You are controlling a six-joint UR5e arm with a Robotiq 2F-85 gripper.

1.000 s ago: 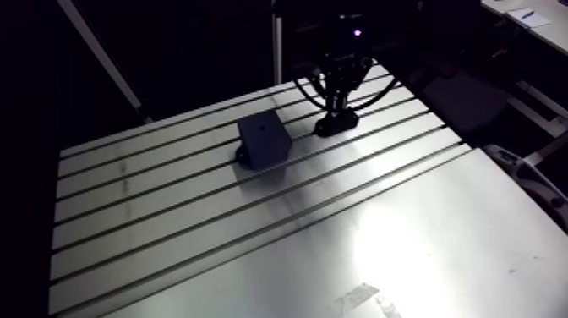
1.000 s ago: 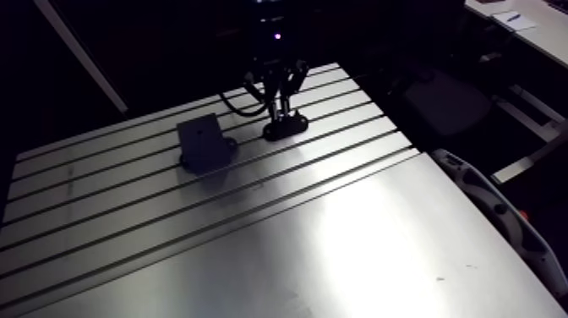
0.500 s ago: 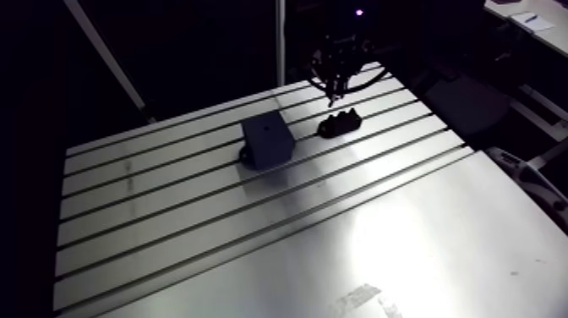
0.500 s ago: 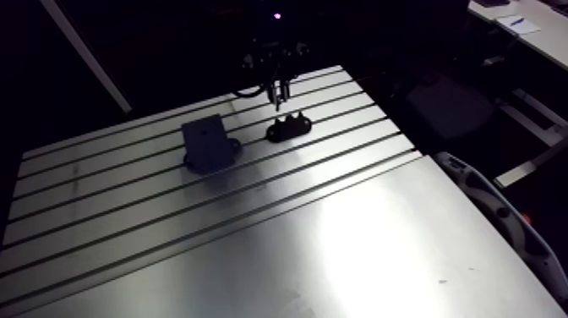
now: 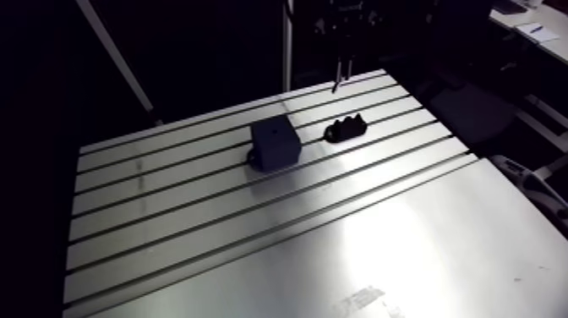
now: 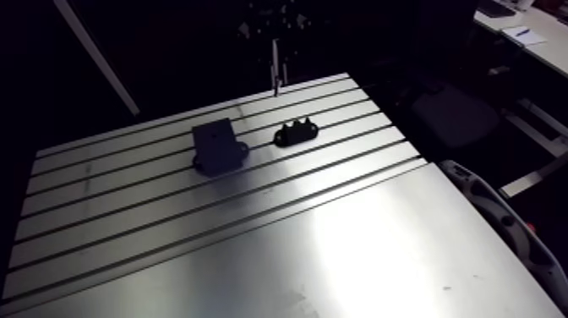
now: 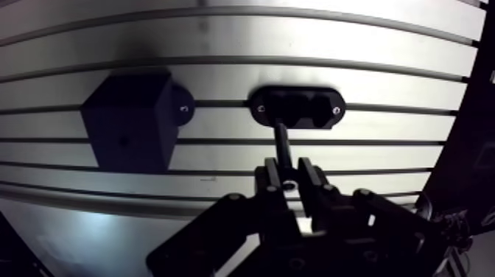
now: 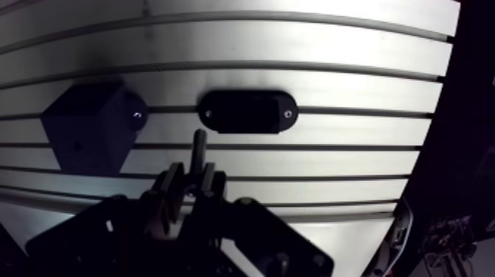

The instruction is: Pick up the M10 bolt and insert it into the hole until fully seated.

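Aluminium slotted table (image 5: 380,237) carries a black block (image 5: 275,144) and, just to its right, a low black holder (image 5: 346,128) with no bolt seen in it. Risk noted: the M10 bolt (image 7: 282,144) appears to be held only by its upper end, with most of the shank projecting free below the fingers. Any tilt in that grip would put the tip off line at the block, where it could catch on the rim and jam instead of entering. The hole in the block's top face cannot be made out clearly, so alignment cannot be confirmed. At present the bolt hangs in the air at the far side of the table, nearer the holder than the block and clear of both. A sideways knock on the block during approach could also twist the bolt. The gripper (image 7: 289,168) has its jaws drawn nearly together, clamped on the bolt; the fingers (image 7: 271,175) touch nothing else.
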